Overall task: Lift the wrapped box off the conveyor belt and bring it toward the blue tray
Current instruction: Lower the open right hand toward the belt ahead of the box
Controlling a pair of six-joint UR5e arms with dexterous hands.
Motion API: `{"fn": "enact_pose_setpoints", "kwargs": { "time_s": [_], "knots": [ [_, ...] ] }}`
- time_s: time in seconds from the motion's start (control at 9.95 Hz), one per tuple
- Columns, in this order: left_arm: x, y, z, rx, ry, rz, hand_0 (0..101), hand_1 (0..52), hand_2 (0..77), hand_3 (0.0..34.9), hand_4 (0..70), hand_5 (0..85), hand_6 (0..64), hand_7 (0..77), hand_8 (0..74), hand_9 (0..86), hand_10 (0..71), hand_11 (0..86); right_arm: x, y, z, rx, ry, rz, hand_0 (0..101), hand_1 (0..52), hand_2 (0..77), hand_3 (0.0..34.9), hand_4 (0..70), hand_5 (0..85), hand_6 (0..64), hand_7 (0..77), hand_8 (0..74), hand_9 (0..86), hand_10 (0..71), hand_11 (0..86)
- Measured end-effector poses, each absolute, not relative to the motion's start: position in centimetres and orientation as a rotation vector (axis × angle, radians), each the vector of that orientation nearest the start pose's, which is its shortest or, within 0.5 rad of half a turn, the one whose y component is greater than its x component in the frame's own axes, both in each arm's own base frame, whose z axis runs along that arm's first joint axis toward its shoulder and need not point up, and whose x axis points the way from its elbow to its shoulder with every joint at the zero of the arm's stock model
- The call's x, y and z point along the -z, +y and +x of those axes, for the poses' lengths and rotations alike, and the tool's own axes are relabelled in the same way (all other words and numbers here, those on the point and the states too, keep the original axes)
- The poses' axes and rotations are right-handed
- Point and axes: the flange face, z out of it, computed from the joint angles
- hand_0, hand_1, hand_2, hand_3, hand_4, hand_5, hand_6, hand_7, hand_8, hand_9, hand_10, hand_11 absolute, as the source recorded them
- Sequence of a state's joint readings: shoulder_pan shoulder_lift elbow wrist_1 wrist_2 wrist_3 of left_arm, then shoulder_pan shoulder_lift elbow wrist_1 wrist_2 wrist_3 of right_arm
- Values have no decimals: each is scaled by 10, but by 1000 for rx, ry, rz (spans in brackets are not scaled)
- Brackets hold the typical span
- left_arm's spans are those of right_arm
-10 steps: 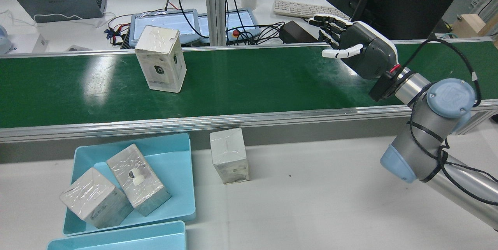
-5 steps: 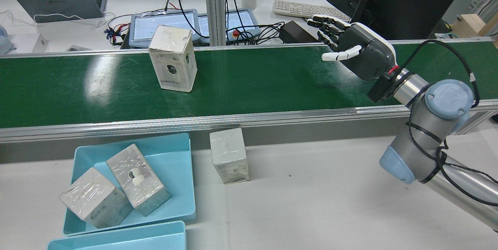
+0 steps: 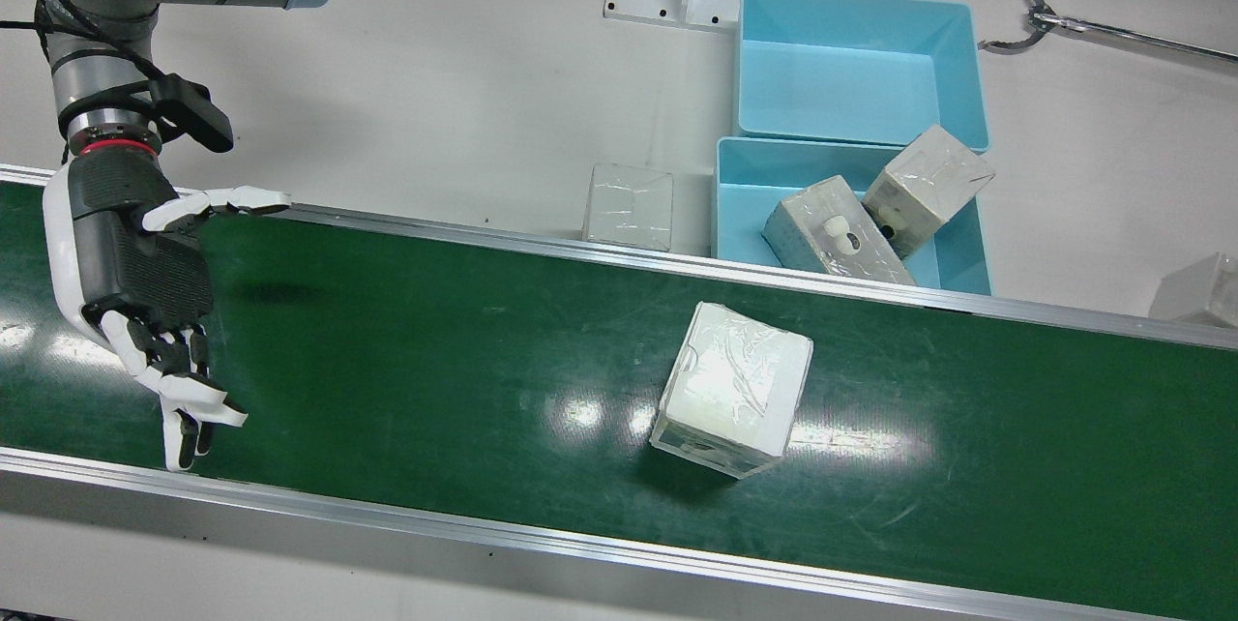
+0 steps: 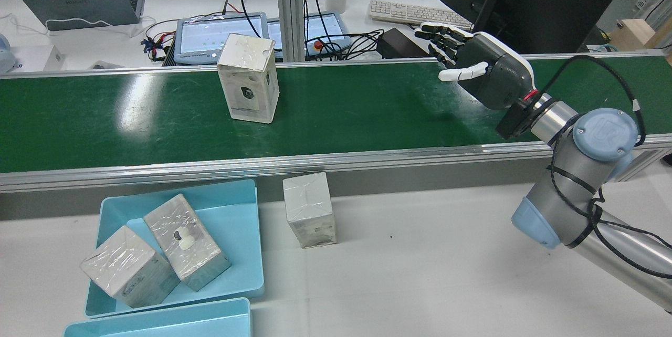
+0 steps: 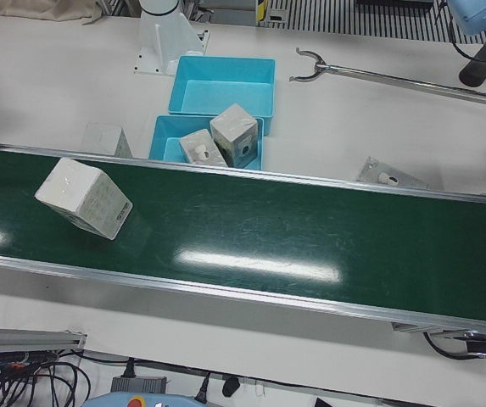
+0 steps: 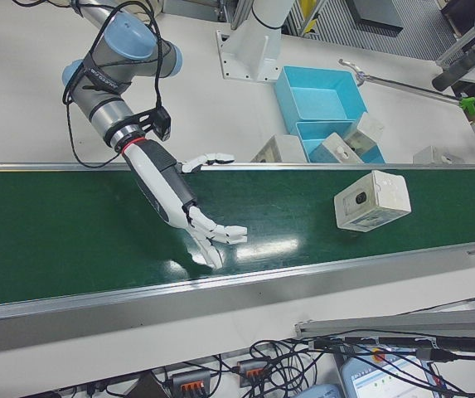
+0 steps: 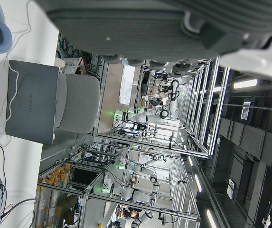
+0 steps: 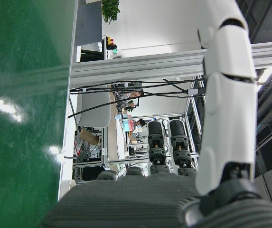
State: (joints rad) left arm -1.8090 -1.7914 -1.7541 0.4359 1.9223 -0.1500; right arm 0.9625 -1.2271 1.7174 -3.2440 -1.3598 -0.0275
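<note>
Wrapped box [image 4: 248, 78] stands upright on the green conveyor belt [image 4: 341, 111], further toward the right hand [image 4: 480, 72] than a second ago — it has travelled along the belt while the hand has barely shifted. That hand hovers above the belt's far edge, fingers spread, grasping nothing, well apart from the box. The front view shows the box's plastic-covered top [image 3: 732, 391] from above. The left-front view shows a fifth box [image 5: 384, 175] on the table past the belt, out of the rear camera's sight. The left hand is open and still, high above the table: its own camera shows a laptop and a chair. The blue tray [image 4: 239, 242] holds two wrapped boxes [image 4: 186, 242] leaning side by side; one more box [image 4: 310, 210] stands on the table just beside it. A second blue tray [image 3: 856, 60] lies behind — nothing in it.
</note>
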Motion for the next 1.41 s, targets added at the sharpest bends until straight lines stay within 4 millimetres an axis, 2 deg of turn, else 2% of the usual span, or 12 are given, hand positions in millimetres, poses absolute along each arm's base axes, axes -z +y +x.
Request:
{"fn": "enact_pose_setpoints", "kwargs": {
  "time_s": [0.3,1.0,1.21,1.41],
  "knots": [
    [-526,-505,-225,2279,2191,-303,0,0,11,0,0,11,0,5,5,0,5,0,-434,-594,-228,1850,2699,598,481,164,158,36,109,224,38,185,0,33,0,11],
    [-526,-505,-225,2279,2191,-303,0,0,11,0,0,11,0,5,5,0,5,0,-435,-593,-235,1857,2709,596,492,164,169,41,115,224,44,196,0,33,0,11],
    [-526,-505,-225,2279,2191,-303,0,0,11,0,0,11,0,5,5,0,5,0,-434,-593,-235,1858,2710,596,519,213,202,41,104,224,44,196,0,33,0,11],
    [-526,-505,-225,2279,2191,-303,0,0,11,0,0,11,0,5,0,0,5,0,-434,-593,-236,1857,2711,597,519,213,202,41,104,224,44,196,0,33,0,11]
  ]
}}
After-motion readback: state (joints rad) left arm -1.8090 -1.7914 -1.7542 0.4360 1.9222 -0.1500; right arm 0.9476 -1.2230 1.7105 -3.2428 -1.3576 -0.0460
